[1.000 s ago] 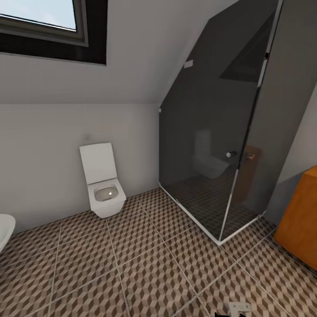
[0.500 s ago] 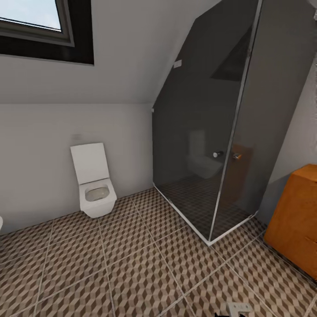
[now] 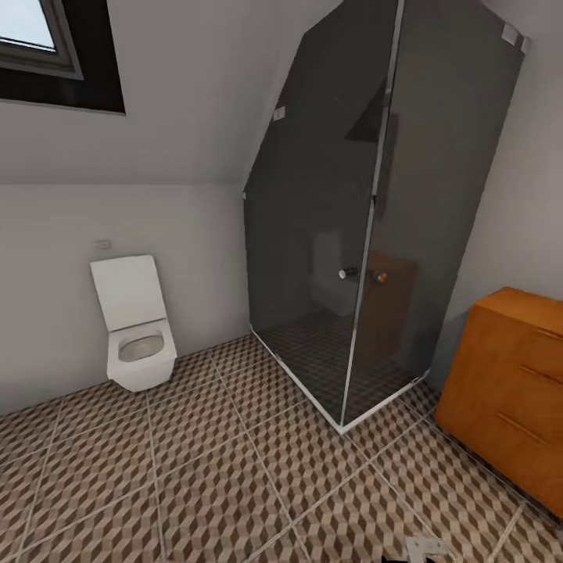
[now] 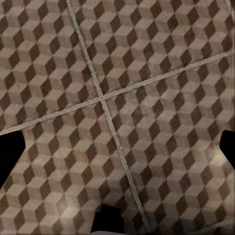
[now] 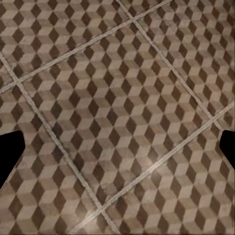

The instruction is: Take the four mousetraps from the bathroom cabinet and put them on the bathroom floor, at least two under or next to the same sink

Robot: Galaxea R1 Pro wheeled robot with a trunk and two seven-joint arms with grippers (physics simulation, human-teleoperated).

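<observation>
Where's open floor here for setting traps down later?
Widest bare tiled floor lies in front of the toilet and the shower enclosure. The strip between the shower's corner and the cabinet is tighter. Both tools hang over bare tile.

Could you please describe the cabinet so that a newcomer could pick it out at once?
Find the dark glass shower enclosure in the corner. Just to its right, on the patterned bathroom floor, stands the cabinet: the room's one orange-brown wooden piece, with slim drawer handles.

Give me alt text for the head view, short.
An orange-brown wooden cabinet with drawer fronts stands at right on a cube-patterned tile floor, beside a dark glass shower enclosure. A white wall-hung toilet with its lid up sits at left below a window.
</observation>
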